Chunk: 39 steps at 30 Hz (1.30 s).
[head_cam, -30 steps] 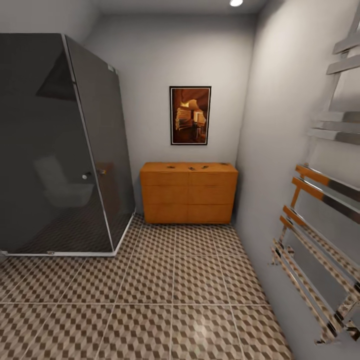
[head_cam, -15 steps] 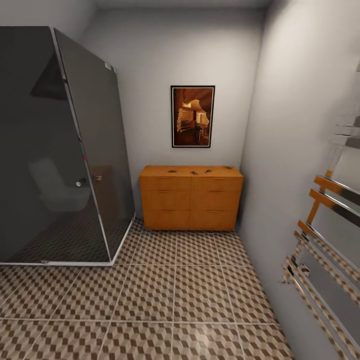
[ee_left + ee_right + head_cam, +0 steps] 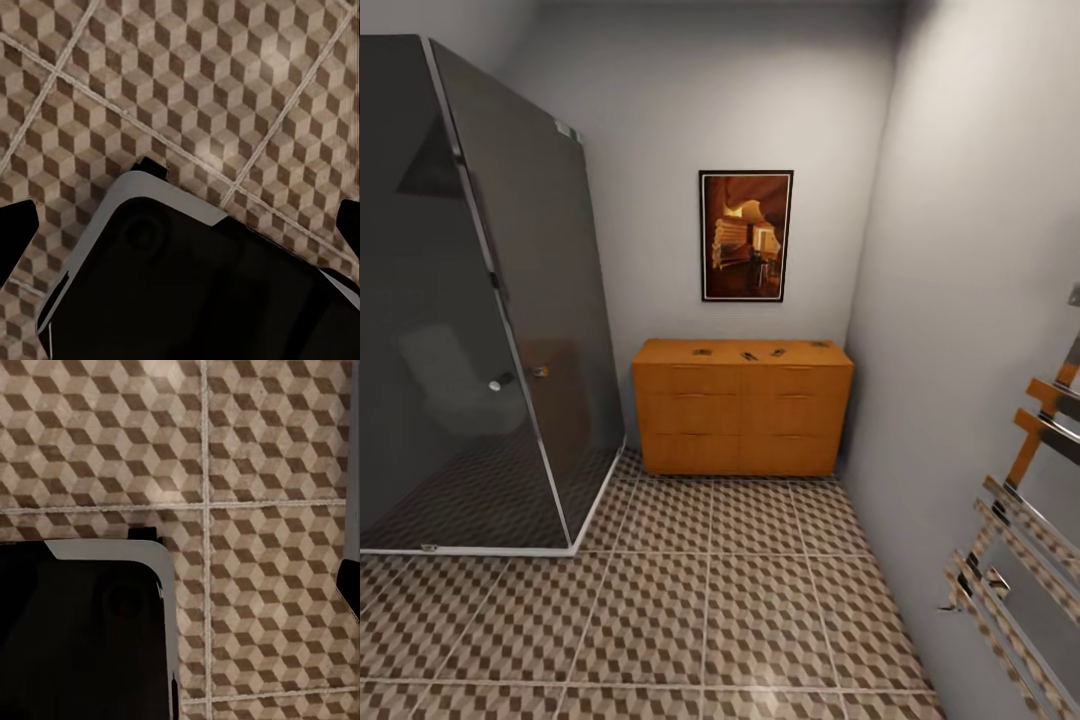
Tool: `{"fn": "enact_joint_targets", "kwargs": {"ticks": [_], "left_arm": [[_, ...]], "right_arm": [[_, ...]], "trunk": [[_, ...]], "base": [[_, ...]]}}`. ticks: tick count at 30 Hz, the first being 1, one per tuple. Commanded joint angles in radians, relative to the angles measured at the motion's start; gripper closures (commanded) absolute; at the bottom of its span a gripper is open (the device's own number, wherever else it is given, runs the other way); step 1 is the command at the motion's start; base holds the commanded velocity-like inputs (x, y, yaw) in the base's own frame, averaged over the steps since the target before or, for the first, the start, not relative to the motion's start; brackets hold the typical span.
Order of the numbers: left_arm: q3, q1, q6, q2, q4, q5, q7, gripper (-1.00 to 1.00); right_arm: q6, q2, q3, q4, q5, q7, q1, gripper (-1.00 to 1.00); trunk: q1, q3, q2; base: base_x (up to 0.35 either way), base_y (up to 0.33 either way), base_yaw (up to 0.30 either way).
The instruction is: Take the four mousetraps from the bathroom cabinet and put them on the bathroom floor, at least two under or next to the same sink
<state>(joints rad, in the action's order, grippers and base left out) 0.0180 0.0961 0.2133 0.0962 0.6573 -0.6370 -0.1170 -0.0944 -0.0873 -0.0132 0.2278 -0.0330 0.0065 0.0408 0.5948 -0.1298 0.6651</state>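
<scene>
Approach step: the cabinet (image 3: 742, 410) stands dead ahead across the bathroom floor (image 3: 705, 610), mousetraps (image 3: 748, 355) lying on top. Gripper spread: open. Next, judging here, close in and reach.

The mousetraps (image 3: 745, 353) on the cabinet (image 3: 741, 412) are four in number.

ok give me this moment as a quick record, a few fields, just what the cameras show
room: bathroom floor, cube-pattern tiles
cabinet: cabinet against far wall, drawers shut
mousetraps: small dark items on the cabinet top, four in number
left of cabinet: dark glass shower enclosure
above cabinet: framed picture
right wall: towel rail
wrist views: floor tiles, robot base
</scene>
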Motion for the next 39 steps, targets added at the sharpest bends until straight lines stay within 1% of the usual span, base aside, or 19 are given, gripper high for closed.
{"fn": "enact_joint_targets", "kwargs": {"ticks": [1, 6, 11, 16, 20, 24, 39], "left_arm": [[0.002, 0.001, 0.005, 0.0, 0.004, -0.009, -0.007, -1.0], [0.002, 0.001, 0.006, -0.001, 0.004, -0.009, -0.007, -1.0], [0.003, 0.001, 0.005, -0.007, 0.006, -0.01, -0.001, -1.0], [0.003, 0.002, 0.003, -0.008, 0.008, -0.011, 0.003, -1.0], [0.002, 0.002, -0.017, -0.009, 0.008, -0.013, 0.004, -1.0], [0.003, 0.002, -0.053, -0.009, 0.008, -0.013, 0.005, -1.0], [0.006, 0.002, -0.065, -0.013, 0.005, -0.011, 0.005, -1.0]], "right_arm": [[-0.004, 0.001, -0.002, -0.001, -0.004, 0.001, 0.001, -1.0], [-0.004, 0.0, 0.0, -0.001, -0.003, 0.001, 0.001, -1.0], [-0.004, -0.001, 0.003, -0.001, -0.002, 0.001, 0.001, -1.0], [-0.005, 0.0, 0.004, -0.001, -0.002, 0.001, 0.001, -1.0], [-0.005, 0.001, 0.003, -0.001, -0.002, -0.001, 0.001, -1.0], [-0.005, 0.001, 0.003, -0.001, -0.002, -0.005, 0.0, -1.0], [-0.005, 0.001, 0.001, -0.001, -0.002, -0.008, 0.001, -1.0]], "trunk": [[-0.003, 0.002, -0.006], [-0.022, 0.017, -0.041], [-0.022, 0.017, -0.041], [-0.022, 0.017, -0.041], [-0.022, 0.017, -0.041], [-0.022, 0.017, -0.041], [-0.022, 0.017, -0.041]], "base": [[0.34, -0.068, 0.0], [0.34, -0.071, 0.0], [0.311, -0.064, 0.0], [0.112, -0.019, 0.0], [0.032, -0.005, 0.0], [0.149, -0.002, 0.0], [0.321, -0.028, 0.0]]}}
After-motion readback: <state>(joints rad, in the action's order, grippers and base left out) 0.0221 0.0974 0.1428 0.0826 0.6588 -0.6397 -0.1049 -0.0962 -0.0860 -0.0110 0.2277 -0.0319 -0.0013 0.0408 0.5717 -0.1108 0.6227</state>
